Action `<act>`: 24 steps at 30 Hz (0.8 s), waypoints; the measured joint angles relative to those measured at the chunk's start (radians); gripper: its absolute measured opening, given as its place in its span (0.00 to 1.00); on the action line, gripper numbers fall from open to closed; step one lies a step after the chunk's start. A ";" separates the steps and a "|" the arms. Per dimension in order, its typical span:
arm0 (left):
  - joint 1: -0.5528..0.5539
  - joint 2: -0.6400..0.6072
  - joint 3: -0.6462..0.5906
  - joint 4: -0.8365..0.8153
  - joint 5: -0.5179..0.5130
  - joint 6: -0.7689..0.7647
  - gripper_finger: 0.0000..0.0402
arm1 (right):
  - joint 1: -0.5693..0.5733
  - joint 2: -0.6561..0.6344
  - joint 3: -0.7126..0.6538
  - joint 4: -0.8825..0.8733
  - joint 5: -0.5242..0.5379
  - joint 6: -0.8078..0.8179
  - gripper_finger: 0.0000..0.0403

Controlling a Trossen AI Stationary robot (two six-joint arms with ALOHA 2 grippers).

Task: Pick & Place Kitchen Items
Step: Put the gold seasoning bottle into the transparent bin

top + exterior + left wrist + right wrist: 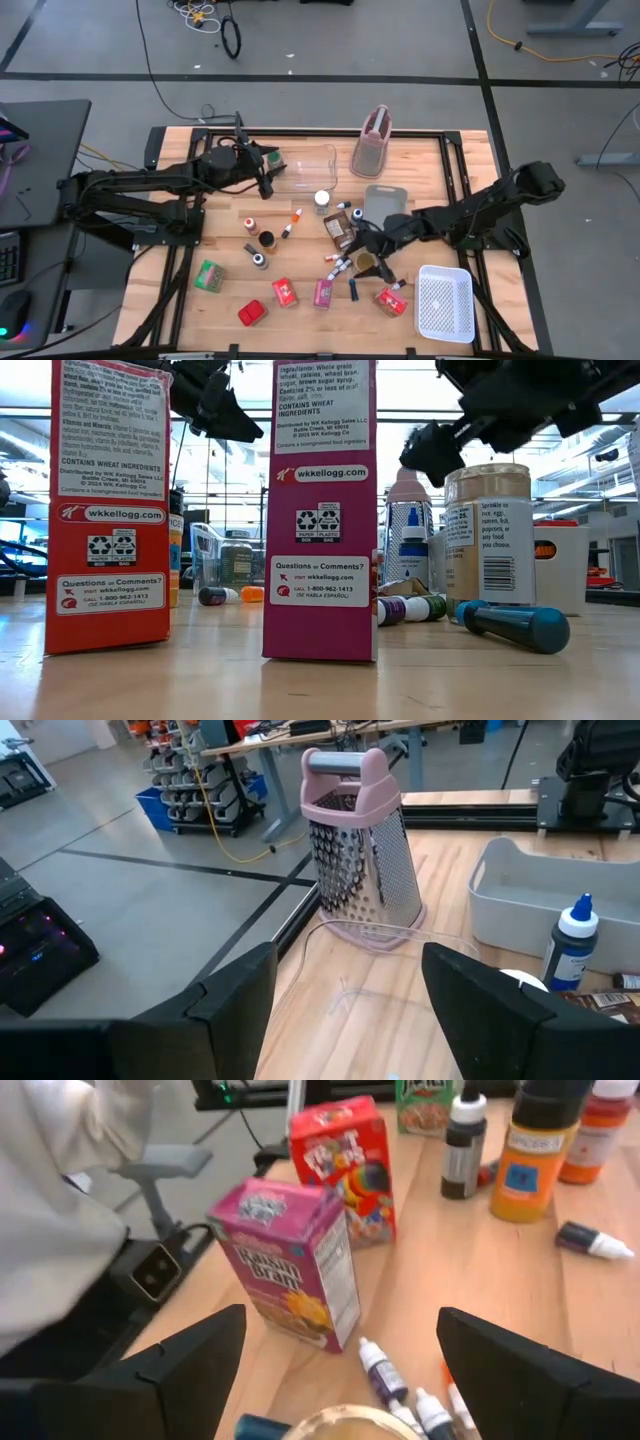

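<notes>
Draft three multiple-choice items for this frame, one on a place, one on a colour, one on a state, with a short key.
1. Where does the white mesh basket sit?
A. near table corner on the right arm's side
B. far edge beside the grater
C. table centre

2. What colour is the cereal box nearest the right gripper in its wrist view?
A. green
B. pink
C. blue

3. How does the left gripper stand?
A. shut on a bottle
B. shut on the bin's rim
C. open, holding nothing

Key: 1 A, the high view shows it low on the right side. 2 B, the pink box stands just ahead of the fingers. 3 C, its fingers stand apart over the clear plastic bin, nothing between them.
</notes>
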 joint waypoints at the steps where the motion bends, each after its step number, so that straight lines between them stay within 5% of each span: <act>1: 0.000 0.000 0.000 0.000 0.000 0.000 0.65 | 0.006 0.008 0.000 0.002 0.020 -0.004 0.85; 18: 0.000 0.000 0.000 0.000 0.000 0.000 0.65 | 0.046 0.022 0.000 -0.171 0.109 -0.003 0.85; 24: 0.000 0.000 0.000 0.001 0.000 0.000 0.65 | 0.046 0.022 0.000 -0.203 0.114 0.006 0.77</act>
